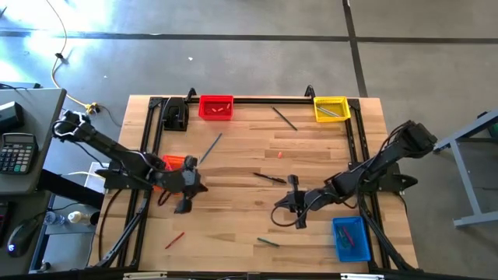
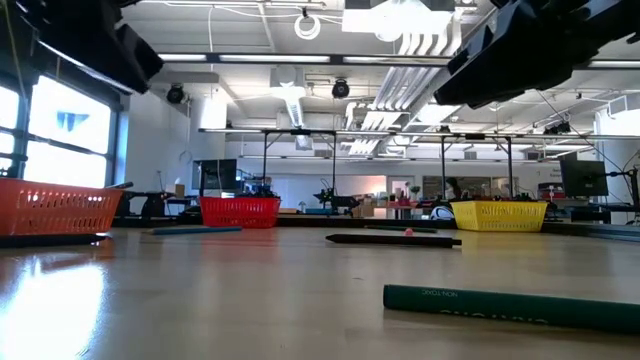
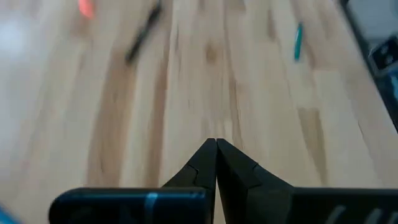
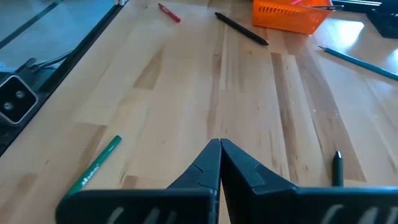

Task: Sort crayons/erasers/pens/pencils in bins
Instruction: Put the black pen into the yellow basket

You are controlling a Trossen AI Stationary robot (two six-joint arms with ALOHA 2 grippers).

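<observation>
Meanwhile, both hands are hovering pinched shut and empty — the left hand [image 1: 185,204] near the orange bin [image 1: 176,162], the right hand [image 1: 299,221] just beyond the green pencil [image 1: 268,242], lying on the desk [image 1: 249,148] — light, stiff, roll-prone; best pinched mid-shaft.

High cam: straight down, far off, takes in the whole table [image 1: 257,155] plus floor around it. Low cam: at tabletop height, level, facing the room; the green pencil [image 2: 510,303] sits very near its lens at 5 o'clock. Left wrist cam: close over the wood, looking past its own fingers. Right wrist cam: same setup, orange bin [image 4: 289,15] at 1 o'clock. Shared: the green pencil [image 4: 94,166] shows in low, right wrist and high views; the orange bin [image 2: 55,210] in low too.
</observation>
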